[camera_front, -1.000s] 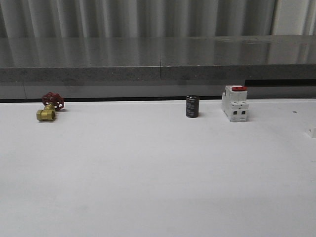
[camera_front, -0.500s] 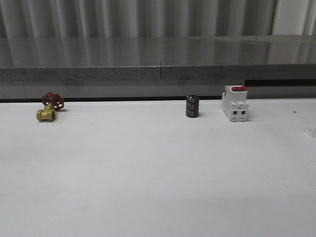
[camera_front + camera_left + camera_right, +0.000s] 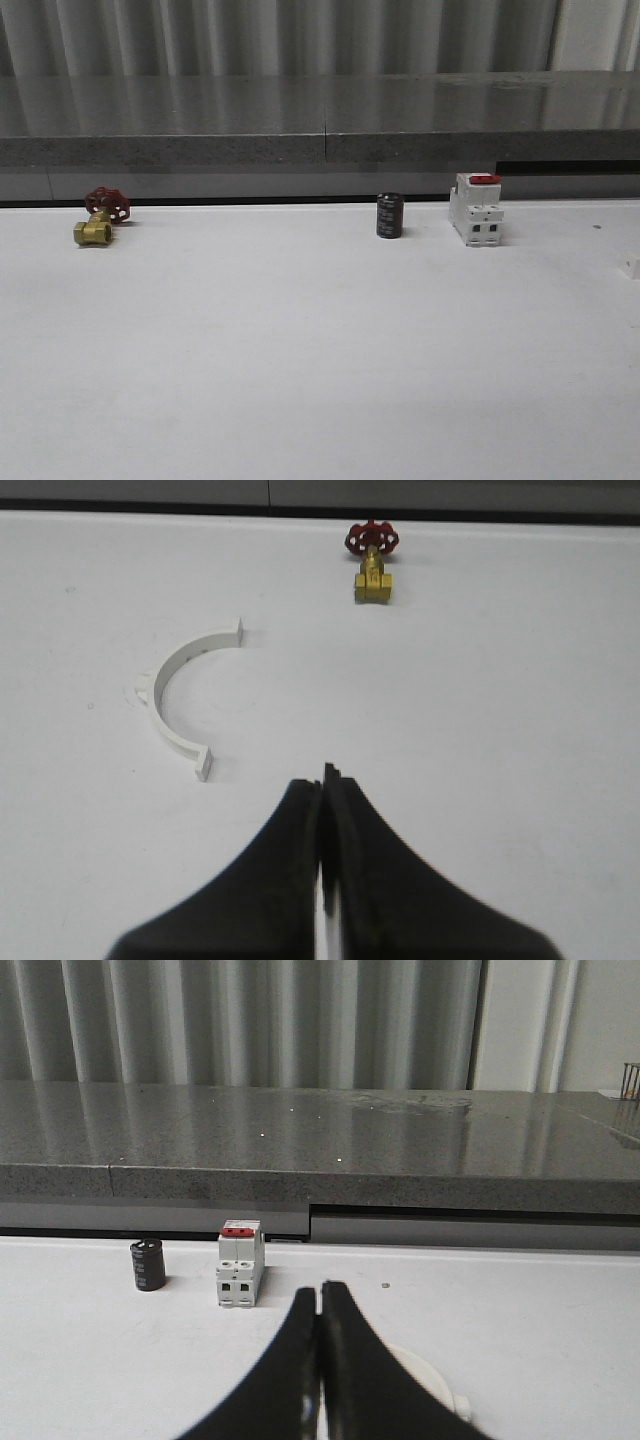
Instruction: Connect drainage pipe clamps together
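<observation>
One white drainage pipe clamp half (image 3: 178, 693) is seen lying flat on the white table (image 3: 320, 350) at the left-centre of the left wrist frame, apart from the left gripper (image 3: 323, 780), whose fingers are pressed together on nothing; a second curved white piece (image 3: 420, 1375) is partly hidden behind the right gripper (image 3: 320, 1295), likewise closed and empty; a brass valve (image 3: 99, 217), a black cylinder (image 3: 390, 215) and a breaker (image 3: 476, 209) are lined along the table's far edge.

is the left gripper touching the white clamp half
Apart. The left wrist view shows bare table between the shut left gripper and the clamp half.
</observation>
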You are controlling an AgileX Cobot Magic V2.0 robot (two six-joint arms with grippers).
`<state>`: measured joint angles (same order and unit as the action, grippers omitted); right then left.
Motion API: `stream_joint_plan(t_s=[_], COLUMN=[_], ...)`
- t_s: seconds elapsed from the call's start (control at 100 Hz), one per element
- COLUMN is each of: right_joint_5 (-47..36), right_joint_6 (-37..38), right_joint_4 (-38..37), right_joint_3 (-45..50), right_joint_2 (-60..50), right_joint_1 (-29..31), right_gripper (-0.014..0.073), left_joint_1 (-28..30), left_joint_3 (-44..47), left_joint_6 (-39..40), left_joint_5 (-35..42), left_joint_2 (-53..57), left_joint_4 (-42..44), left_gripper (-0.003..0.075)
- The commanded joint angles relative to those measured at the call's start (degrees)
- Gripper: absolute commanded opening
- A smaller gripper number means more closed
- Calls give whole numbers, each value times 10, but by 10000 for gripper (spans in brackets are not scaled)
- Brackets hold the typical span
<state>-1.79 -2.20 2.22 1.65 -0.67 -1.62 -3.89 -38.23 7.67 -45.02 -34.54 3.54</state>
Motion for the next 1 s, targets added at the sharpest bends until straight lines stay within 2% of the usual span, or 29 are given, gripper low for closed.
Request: stream_joint_plan(t_s=[0.0, 0.05, 0.15, 0.2, 0.25, 0.41, 0.56, 0.99], right_joint_5=[-48, -48, -48, -48, -48, -48, -48, -48], right_joint_6=[-3, -3, -3, -3, -3, -3, -3, -3], right_joint_4=[-6, -6, -6, -6, -6, -6, -6, -6], right_joint_3=[-11, -11, -11, -11, -11, -11, -11, -11], right_joint_2=[-8, -8, -8, -8, -8, -8, -8, -8], right_joint_1=[0, 0, 0, 0, 0, 0, 0, 0], right_gripper=[-57, -57, -57, -57, -57, -57, -57, -57], left_joint_1=[0, 0, 0, 0, 0, 0, 24, 144], left_joint_3=[-21, -21, -21, -21, -21, -38, -94, -262], left_joint_6=[6, 6, 6, 6, 6, 6, 5, -140], left_joint_5=[27, 25, 25, 25, 25, 15, 5, 5], left_joint_2=[-13, -15, -16, -16, -19, -77, -204, -521], left_joint_4=[0, 0, -3, -3, 0, 8, 13, -5], left_gripper=[85, 183, 448, 536, 582, 584, 584, 583])
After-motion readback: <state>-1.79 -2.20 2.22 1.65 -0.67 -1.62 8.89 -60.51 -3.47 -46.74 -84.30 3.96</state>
